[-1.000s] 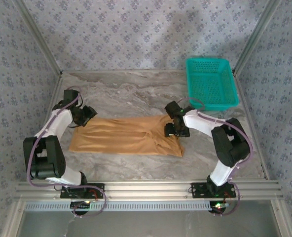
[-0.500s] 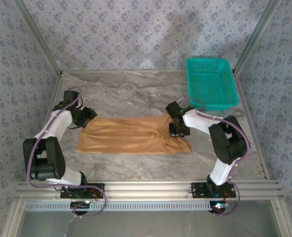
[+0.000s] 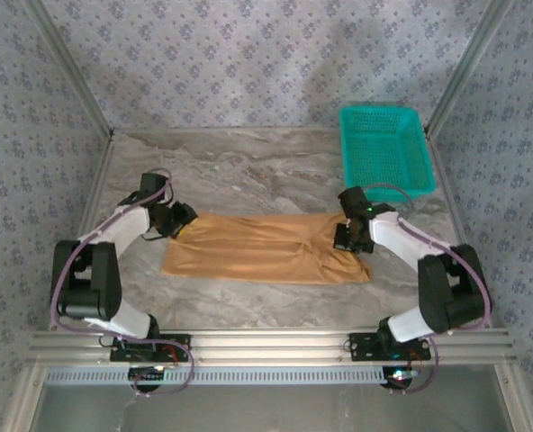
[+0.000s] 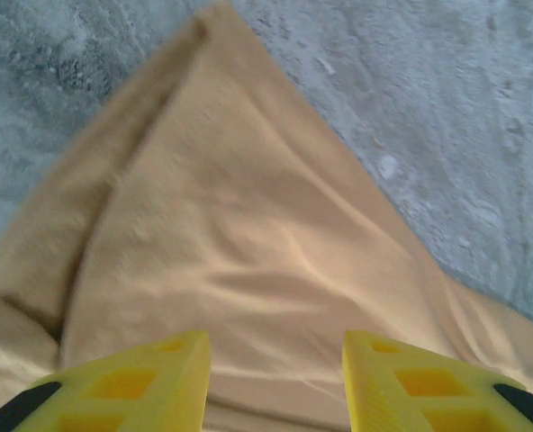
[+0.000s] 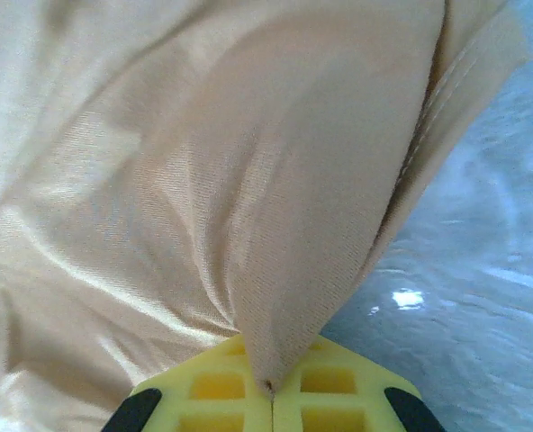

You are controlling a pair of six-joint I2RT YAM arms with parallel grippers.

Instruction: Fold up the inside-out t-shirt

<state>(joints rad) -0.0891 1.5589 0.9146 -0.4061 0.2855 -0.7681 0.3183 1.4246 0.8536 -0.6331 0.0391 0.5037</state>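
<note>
At the right end of the t-shirt (image 3: 266,247), the right gripper (image 5: 271,385) pinches only a thin peak that may slip; whether the left gripper (image 4: 272,349) holds cloth is unclear.

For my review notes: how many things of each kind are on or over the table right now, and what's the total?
tan-orange t-shirt: 1
teal basket: 1
grippers: 2 (left gripper, right gripper)
Total: 4
</note>
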